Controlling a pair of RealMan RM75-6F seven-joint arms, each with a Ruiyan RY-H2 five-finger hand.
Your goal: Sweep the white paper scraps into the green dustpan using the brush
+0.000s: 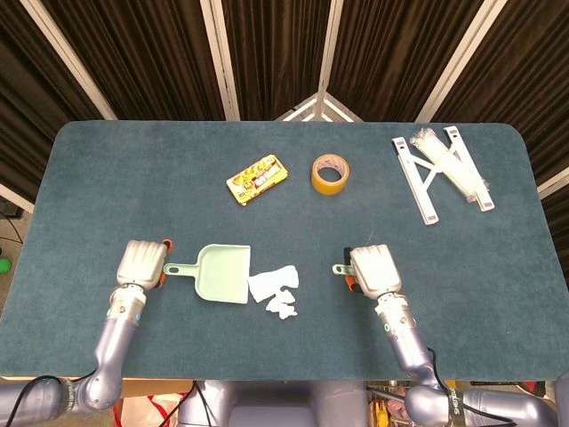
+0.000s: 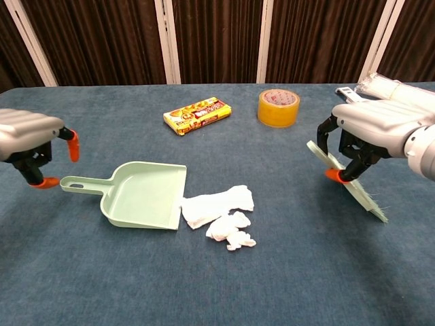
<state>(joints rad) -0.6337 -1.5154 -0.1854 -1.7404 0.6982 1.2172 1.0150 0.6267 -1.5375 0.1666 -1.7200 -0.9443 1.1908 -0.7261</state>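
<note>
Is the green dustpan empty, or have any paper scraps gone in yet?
Empty. The green dustpan shows a bare tray; the white paper scraps lie on the table at its open edge.

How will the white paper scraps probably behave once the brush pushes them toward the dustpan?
The white paper scraps look thin and crumpled, so they are probably light and floppy. They lie as separate pieces, so some may scatter. Those beside the green dustpan mouth should slide in readily.

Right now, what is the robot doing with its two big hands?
It is getting ready to sweep. The right hand holds a pale green brush above the blue table. The left hand is open beside the handle of the green plastic dustpan, not holding it. The crumpled white paper scraps lie at the dustpan's open edge, not swept in.
</note>
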